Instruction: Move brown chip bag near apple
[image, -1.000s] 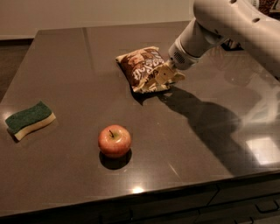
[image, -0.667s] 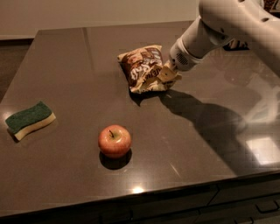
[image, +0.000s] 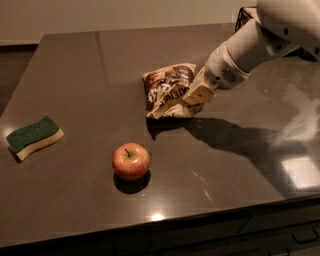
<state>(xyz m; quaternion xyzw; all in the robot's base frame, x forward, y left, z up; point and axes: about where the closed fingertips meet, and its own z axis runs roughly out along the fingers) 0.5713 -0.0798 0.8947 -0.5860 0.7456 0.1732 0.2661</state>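
Note:
The brown chip bag (image: 167, 90) is dark brown with white lettering and pale edges. It hangs tilted a little above the dark table, with its shadow on the surface beneath it. My gripper (image: 196, 95) comes in from the upper right and is shut on the bag's right edge. The apple (image: 131, 161), red-orange with a short dark stem, stands on the table below and to the left of the bag, about a bag's length away.
A green-and-cream sponge (image: 33, 137) lies near the table's left edge. The table's front edge (image: 165, 225) runs just below the apple. A dark object (image: 245, 15) sits at the far right corner behind my arm.
My gripper has lifted the bag off the table and carried it slightly right and toward the front. The apple and sponge have not moved.

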